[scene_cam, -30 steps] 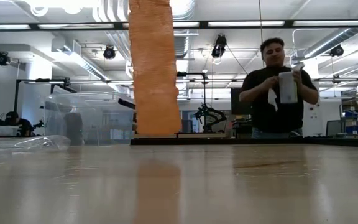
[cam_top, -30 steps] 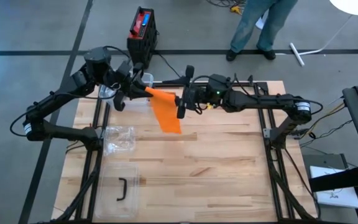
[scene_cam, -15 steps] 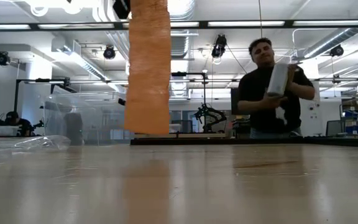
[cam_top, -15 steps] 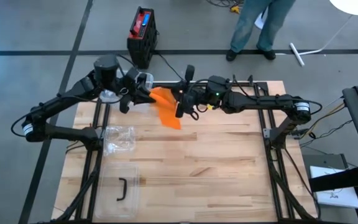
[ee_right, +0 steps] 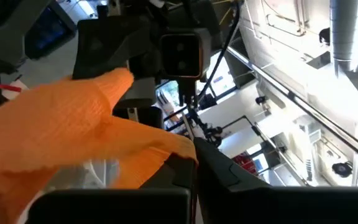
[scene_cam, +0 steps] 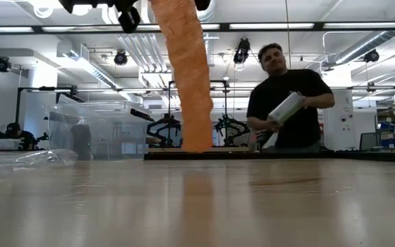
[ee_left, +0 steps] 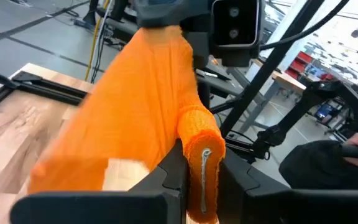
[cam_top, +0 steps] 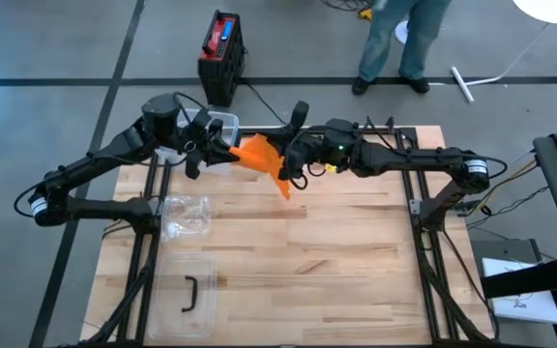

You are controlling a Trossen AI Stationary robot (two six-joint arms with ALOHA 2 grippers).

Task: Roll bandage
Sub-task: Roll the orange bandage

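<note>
Honestly the orange bandage [cam_top: 264, 159] looks light and floppy, strung above the table's far edge between the left gripper [cam_top: 213, 147] clamped on its rolled end and the right gripper [cam_top: 288, 162] pinching its edge, so grab edges

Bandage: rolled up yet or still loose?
Mostly loose: orange bandage hangs as a strip between left gripper and right gripper.
</note>
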